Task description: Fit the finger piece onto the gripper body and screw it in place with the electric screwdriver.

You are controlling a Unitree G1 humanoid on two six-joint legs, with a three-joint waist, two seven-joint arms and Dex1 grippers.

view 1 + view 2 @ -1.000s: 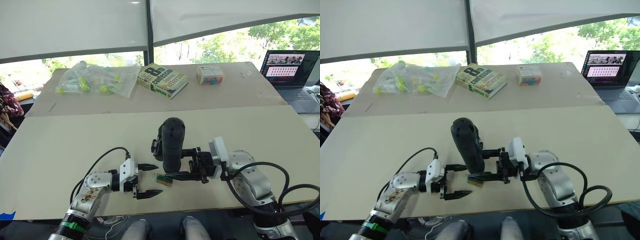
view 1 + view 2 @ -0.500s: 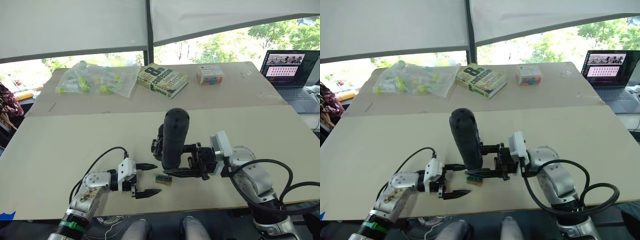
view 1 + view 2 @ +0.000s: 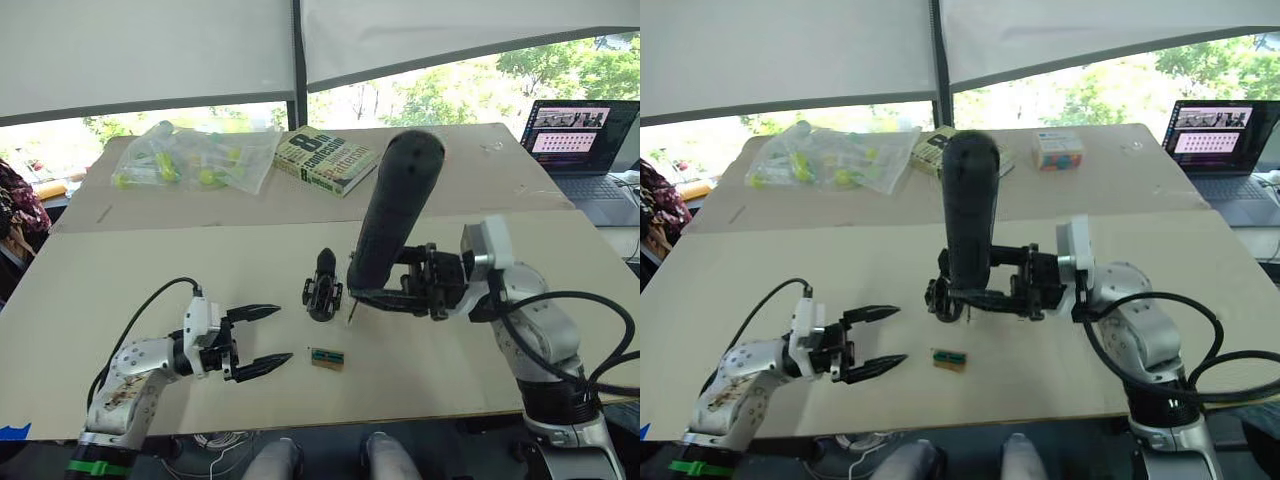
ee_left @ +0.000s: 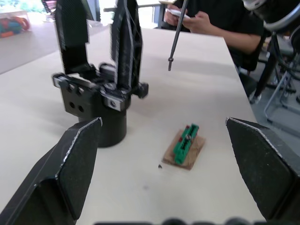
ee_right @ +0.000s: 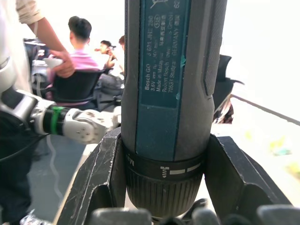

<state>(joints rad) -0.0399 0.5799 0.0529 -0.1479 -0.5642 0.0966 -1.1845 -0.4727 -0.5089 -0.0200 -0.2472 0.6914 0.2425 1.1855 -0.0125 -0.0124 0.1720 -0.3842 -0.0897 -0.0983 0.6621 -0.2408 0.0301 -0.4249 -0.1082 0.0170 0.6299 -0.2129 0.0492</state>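
One electric screwdriver [image 3: 393,210], one gripper body [image 3: 322,286], one green-and-brown block [image 3: 327,357], one book [image 3: 324,159].

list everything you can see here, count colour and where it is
electric screwdriver: 1, matte black, held tilted above the near table, bit pointing down beside the gripper body
gripper body: 1, black, standing mid near table
green-and-brown block: 1, green on brown, flat on the near table in front of the gripper body
book: 1, white and olive cover, far table, middle
plastic bag: 1, clear with yellow-green items inside, far table, left of the book
small box: 1, pale with coloured contents, far table, right of the book
laptop: 1, dark, screen lit, far right
left gripper: black fingers, open, left of the block
right gripper: black fingers, shut on the electric screwdriver
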